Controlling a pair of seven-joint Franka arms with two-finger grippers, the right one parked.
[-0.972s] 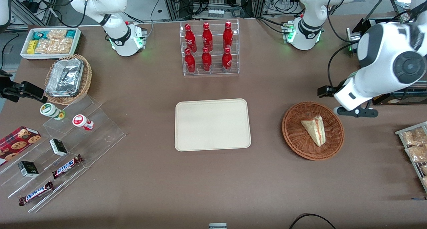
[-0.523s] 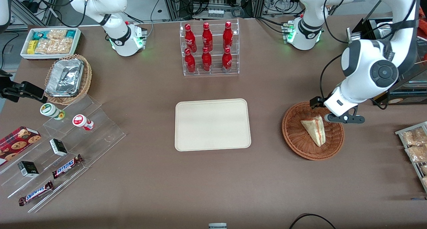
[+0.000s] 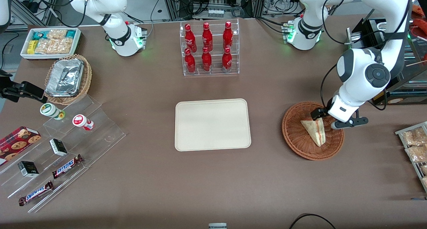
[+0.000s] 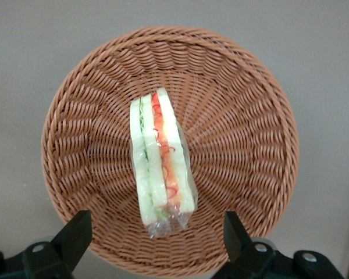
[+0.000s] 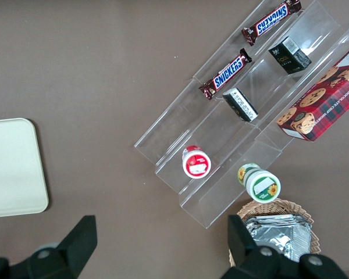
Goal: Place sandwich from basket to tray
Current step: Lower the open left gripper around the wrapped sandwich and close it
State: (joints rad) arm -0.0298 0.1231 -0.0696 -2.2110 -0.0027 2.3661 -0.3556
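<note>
The sandwich (image 3: 315, 131), a pale bread wedge in clear wrap with red and green filling, lies in the reddish-brown wicker basket (image 3: 293, 135) toward the working arm's end of the table. It also shows in the left wrist view (image 4: 160, 163), inside the basket (image 4: 238, 116). My gripper (image 3: 325, 120) hangs well above the sandwich, open, one finger on each side of it and empty. In the wrist view the gripper (image 4: 157, 235) has its fingers (image 4: 75, 232) spread wide. The cream-beige tray (image 3: 212, 124) lies empty at the table's middle.
A clear rack of red bottles (image 3: 209, 48) stands farther from the front camera than the tray. Snack packets on a rack (image 3: 415, 145) lie at the working arm's table edge. Clear stepped shelves (image 3: 63, 145) with candy bars and a foil-container basket (image 3: 68, 78) lie toward the parked arm's end.
My gripper has come down but is still high above the basket. The sandwich and basket have not moved.
</note>
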